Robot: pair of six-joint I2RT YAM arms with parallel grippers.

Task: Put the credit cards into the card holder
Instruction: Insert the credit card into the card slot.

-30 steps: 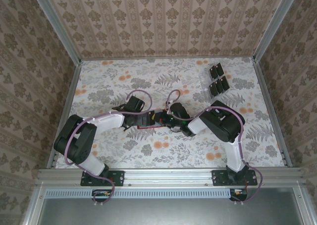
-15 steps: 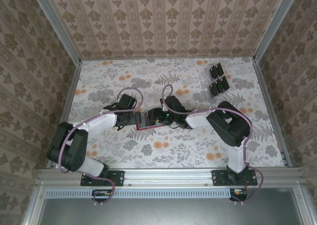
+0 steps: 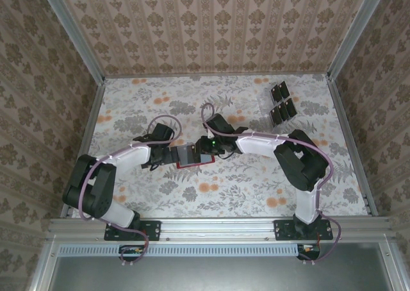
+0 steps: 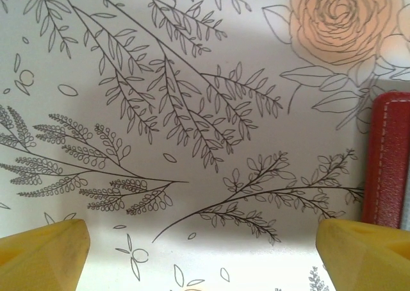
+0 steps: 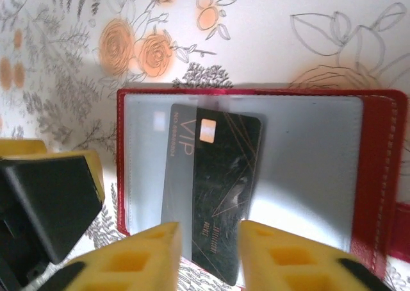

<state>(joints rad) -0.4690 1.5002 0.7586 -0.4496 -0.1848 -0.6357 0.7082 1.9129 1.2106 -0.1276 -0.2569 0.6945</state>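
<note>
Seating one card looked to be the step in hand. From above, the left gripper (image 3: 170,155) and right gripper (image 3: 205,151) hovered at opposite ends of the open card holder (image 3: 189,157), with the spare credit cards (image 3: 282,104) well beyond the right claw.

At the left wrist, the fingers (image 4: 45,246) stood spread wide, the holder's red edge just beside one of them.

At the right wrist, a black VIP card (image 5: 214,175) lay in the holder. Its long axis ran away from the claw, chip end farthest, near end in the narrow gap between the fingers (image 5: 141,259). Whether they pinched it I could not tell. Next, I judged, it needed a push farther away.
</note>
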